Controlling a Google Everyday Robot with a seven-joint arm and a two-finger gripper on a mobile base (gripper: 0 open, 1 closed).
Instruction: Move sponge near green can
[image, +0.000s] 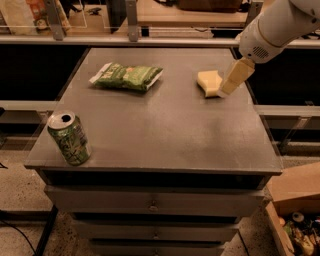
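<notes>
Your sponge (209, 82) lies flat near the far right corner of the desk (165, 130). It is well apart from the green can (70, 139), which stands upright at the near left corner.

Expect the sponge to be light and soft. It will likely squash under a hard squeeze and may slide on the smooth top if nudged sideways. You would do best to take it across the narrow waist, where its sides pinch in, with gentle pressure.

The claw (235, 77) hangs at the sponge's right edge and covers part of it. You cannot see whether it touches the foam, and you cannot tell whether the claw is open or closed. The arm is cut off at the top right.

A snack bag (127, 76) lies toward the far left corner, probably off the diagonal route to the can.
</notes>
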